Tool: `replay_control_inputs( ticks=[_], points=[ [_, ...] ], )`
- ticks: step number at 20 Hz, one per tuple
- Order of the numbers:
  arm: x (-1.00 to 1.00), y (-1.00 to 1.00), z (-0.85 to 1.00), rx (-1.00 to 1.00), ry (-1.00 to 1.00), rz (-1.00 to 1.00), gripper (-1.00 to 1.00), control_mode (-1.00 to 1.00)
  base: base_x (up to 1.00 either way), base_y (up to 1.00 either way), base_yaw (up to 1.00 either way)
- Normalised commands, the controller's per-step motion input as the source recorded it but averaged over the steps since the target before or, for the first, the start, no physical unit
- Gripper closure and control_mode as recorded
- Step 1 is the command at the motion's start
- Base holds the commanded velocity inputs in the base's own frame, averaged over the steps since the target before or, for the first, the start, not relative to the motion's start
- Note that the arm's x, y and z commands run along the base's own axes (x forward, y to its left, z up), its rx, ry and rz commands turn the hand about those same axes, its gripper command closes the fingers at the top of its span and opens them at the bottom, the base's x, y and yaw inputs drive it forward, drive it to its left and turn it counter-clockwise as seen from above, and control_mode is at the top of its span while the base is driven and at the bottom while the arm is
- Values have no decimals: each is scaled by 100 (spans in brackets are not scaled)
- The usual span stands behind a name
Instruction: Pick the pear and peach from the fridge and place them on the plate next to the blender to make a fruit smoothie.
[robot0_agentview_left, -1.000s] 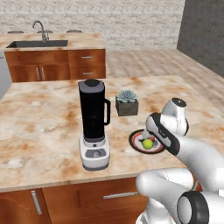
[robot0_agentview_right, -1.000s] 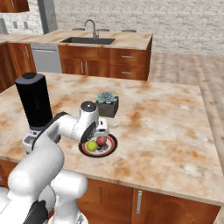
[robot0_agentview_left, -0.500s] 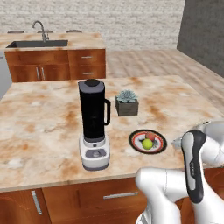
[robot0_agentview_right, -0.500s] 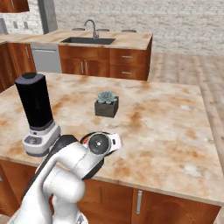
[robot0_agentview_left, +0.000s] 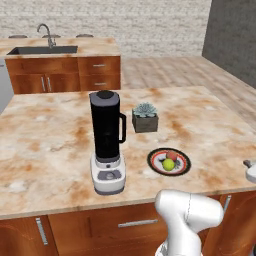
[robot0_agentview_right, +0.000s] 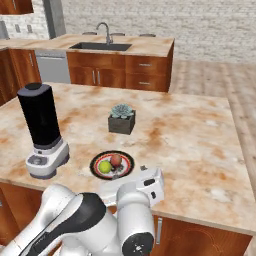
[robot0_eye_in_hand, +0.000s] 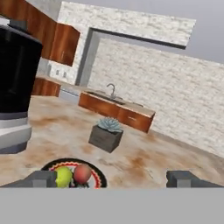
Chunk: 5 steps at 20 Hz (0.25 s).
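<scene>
The yellow-green pear (robot0_agentview_left: 169, 164) and the pinkish peach (robot0_agentview_left: 172, 155) lie side by side on the dark, red-rimmed plate (robot0_agentview_left: 153, 161), just right of the black blender (robot0_agentview_left: 107, 141). In the right base view the pear (robot0_agentview_right: 104, 167) and the peach (robot0_agentview_right: 116, 160) rest on the plate (robot0_agentview_right: 129, 163), and the blender (robot0_agentview_right: 42, 131) stands to its left. In the hand view my gripper (robot0_eye_in_hand: 113, 180) is open and holds nothing. It hangs back from the plate (robot0_eye_in_hand: 72, 161), low near the counter's front edge, with pear (robot0_eye_in_hand: 64, 176) and peach (robot0_eye_in_hand: 82, 173) ahead of its left finger. The fridge is out of view.
A small potted succulent (robot0_agentview_left: 145, 117) stands behind the plate on the marble island (robot0_agentview_left: 45, 145). A second counter with a sink and faucet (robot0_agentview_left: 44, 49) runs along the far wall. My white arm (robot0_agentview_right: 125, 215) rises in front of the island's wooden drawers.
My arm has drawn back from over the plate toward the island's front edge and dropped low. The jaws stayed open. Both fruits have stayed on the plate.
</scene>
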Motion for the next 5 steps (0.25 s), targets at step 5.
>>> replay_control_inputs(
  ticks=[5],
  points=[
    [-14, -3, 20, 2, -10, 0, -100, -100, 0, 0, 0]
  ],
)
